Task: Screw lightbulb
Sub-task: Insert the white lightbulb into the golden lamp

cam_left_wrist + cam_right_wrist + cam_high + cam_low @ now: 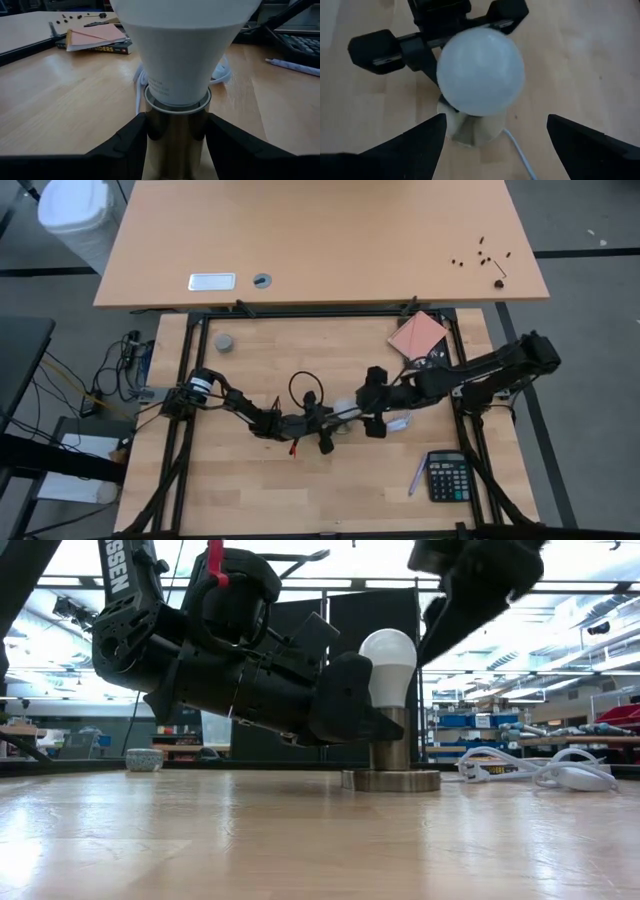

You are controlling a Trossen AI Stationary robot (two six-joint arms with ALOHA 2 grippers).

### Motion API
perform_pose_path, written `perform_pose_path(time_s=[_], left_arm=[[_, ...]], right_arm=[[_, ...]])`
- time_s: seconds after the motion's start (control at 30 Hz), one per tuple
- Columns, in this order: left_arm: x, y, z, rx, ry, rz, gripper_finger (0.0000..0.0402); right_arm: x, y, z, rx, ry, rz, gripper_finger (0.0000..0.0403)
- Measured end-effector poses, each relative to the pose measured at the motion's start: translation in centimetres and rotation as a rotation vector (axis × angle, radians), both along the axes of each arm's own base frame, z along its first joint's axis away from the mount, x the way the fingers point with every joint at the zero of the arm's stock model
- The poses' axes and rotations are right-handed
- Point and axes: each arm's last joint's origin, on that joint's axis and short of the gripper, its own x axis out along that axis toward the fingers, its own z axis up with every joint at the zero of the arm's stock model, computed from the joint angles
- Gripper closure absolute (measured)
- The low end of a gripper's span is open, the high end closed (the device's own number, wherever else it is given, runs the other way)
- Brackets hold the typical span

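- The bulb (481, 71) stands upright in its socket (472, 131) on the counter (580, 60).
- The right gripper (492, 142) fingers (415, 142) are spread wide, clear of the bulb.
- The left gripper (440, 107) clasps the socket.

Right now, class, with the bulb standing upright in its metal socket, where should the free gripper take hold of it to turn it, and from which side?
Grip the lightbulb on its round white head, coming straight down from above. It stands upright, and the left gripper already clamps the metal socket below, so only the top is free. The right gripper hangs open over it.
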Motion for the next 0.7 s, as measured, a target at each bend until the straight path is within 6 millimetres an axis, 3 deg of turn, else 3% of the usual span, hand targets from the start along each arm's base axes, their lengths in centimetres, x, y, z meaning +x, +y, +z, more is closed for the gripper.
perform_pose_path(time_s=[0.2,0.5,0.7], left_arm=[[0.0,-0.1,0.0,0.019,0.009,-0.048,0.0217],[0.1,-0.3,0.0,0.051,0.019,-0.098,0.0217],[0.1,-0.4,0.1,0.050,0.008,-0.112,0.0217]], right_arm=[[-0.2,0.2,-2.8,0.039,-0.142,0.102,0.0048],[0.0,0.2,-4.2,0.068,-0.300,0.123,0.0048],[1.4,0.9,-6.0,0.079,-0.344,0.136,0.0048]])
